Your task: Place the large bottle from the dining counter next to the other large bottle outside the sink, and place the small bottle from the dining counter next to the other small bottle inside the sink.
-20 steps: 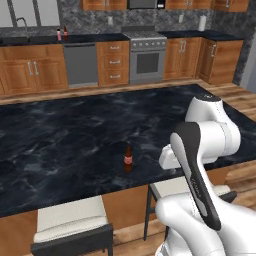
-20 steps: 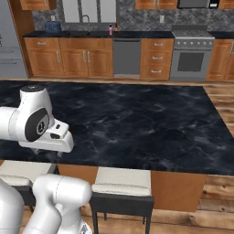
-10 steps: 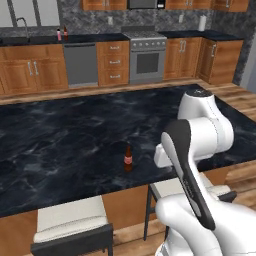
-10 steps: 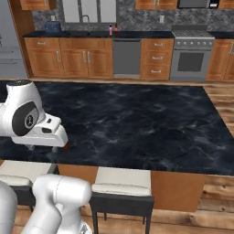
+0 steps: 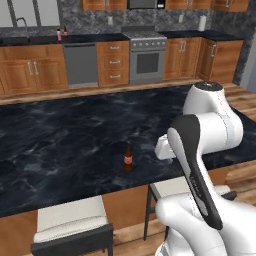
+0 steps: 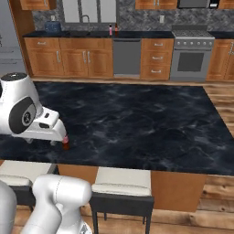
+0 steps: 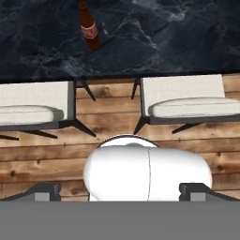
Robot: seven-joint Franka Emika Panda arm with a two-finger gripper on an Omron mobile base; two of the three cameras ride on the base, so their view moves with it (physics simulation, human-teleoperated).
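Observation:
A short brown cola-style bottle with a red label, the small bottle (image 5: pixel 128 158), stands upright near the front edge of the dining counter (image 5: pixel 60 145). In the right base view its base (image 6: pixel 66 146) peeks out beside my hand. My gripper (image 7: pixel 120 191) hangs over the counter's near edge, pointing down, open with nothing between its widely spread fingertips (image 7: pixel 47 190). The small bottle (image 7: pixel 89 31) is at the top of the hand view, apart from the fingers. On the far worktop a pale pink bottle (image 6: pixel 110 30) stands beside a dark bottle (image 6: pixel 116 29), right of the sink's tap (image 6: pixel 85 21).
Two cushioned stools (image 7: pixel 187 105) (image 7: pixel 33 110) are tucked under the counter's near edge, over a wood floor. A stove (image 5: pixel 146 57) and a dishwasher (image 5: pixel 80 64) line the far wall. My own arm (image 5: pixel 200 150) blocks the counter's right part in the left base view.
The arm has swung a little to the left in the right base view. The small bottle stands where it was, and the jaws have stayed open.

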